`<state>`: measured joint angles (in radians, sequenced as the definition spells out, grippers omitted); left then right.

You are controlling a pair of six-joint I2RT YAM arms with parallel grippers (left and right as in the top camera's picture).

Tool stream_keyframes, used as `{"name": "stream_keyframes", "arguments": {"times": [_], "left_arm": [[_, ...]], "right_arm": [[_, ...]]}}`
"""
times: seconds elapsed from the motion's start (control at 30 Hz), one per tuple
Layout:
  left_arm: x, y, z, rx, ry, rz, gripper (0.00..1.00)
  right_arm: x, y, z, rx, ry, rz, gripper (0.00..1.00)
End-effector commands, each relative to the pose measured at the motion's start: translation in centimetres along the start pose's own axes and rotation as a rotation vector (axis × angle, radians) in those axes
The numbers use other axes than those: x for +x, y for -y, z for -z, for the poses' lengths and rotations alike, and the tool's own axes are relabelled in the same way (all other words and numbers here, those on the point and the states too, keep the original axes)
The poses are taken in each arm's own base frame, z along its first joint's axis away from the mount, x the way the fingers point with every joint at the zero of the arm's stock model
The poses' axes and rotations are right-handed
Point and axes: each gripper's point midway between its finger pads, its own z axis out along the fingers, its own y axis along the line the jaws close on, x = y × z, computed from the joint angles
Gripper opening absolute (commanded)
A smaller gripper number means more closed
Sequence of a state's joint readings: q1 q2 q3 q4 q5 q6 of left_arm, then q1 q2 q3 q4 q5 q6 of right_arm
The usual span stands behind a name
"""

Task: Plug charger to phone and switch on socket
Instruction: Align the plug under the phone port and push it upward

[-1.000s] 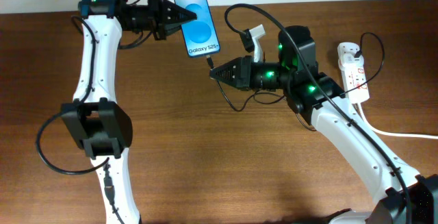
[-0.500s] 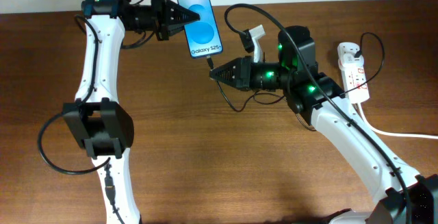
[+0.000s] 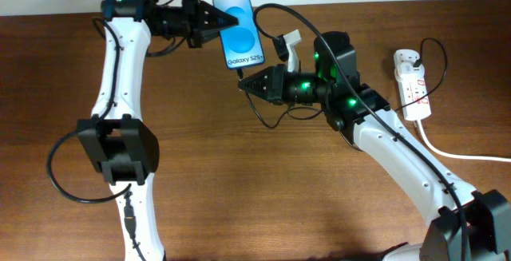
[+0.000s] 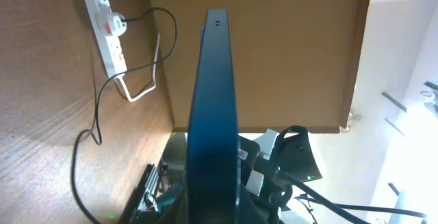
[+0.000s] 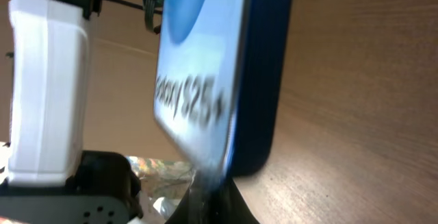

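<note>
Now you hold phone [image 3: 243, 29] clamped in left gripper [image 3: 214, 20], charger [image 3: 239, 72] tip pinched in right gripper [image 3: 243, 84] at its port. Seating unconfirmed; socket [image 3: 413, 81], table's [image 3: 239, 197] right edge, already plugged in.

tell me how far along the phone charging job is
Done: thin black charger cable is plugged into the white oblong power strip. In hand: left fingers grip the black-framed blue-screen phone; right fingers hold the cable's tip at the phone's bottom edge, seating unclear. Left: the strip's switch, state unreadable.
</note>
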<state>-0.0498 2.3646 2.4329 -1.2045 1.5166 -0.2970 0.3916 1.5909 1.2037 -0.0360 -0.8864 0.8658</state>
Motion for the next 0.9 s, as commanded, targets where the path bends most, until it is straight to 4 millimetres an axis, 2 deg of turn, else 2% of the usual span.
{"name": "stream_keyframes", "arguments": {"times": [0.0,0.13,0.27,0.4,0.87], "left_arm": [[0.5,1.8,-0.2,0.055,-0.022,-0.018,0.00],[0.1,1.7,0.4,0.052,-0.009,0.010,0.00],[-1.2,2.0,1.7,0.048,0.016,0.020,0.00],[-2.1,2.2,1.8,0.037,0.026,0.018,0.00],[-2.2,2.0,1.8,0.029,0.031,0.024,0.00]], "right_arm": [[-0.3,0.3,-0.1,0.014,0.018,-0.002,0.04],[-0.3,0.1,0.1,-0.002,0.007,-0.005,0.04],[-0.4,0.0,1.0,-0.032,-0.013,-0.038,0.04],[-0.3,-0.2,1.2,-0.051,-0.029,-0.036,0.04],[-0.4,-1.8,1.3,-0.120,-0.042,0.032,0.04]]}}
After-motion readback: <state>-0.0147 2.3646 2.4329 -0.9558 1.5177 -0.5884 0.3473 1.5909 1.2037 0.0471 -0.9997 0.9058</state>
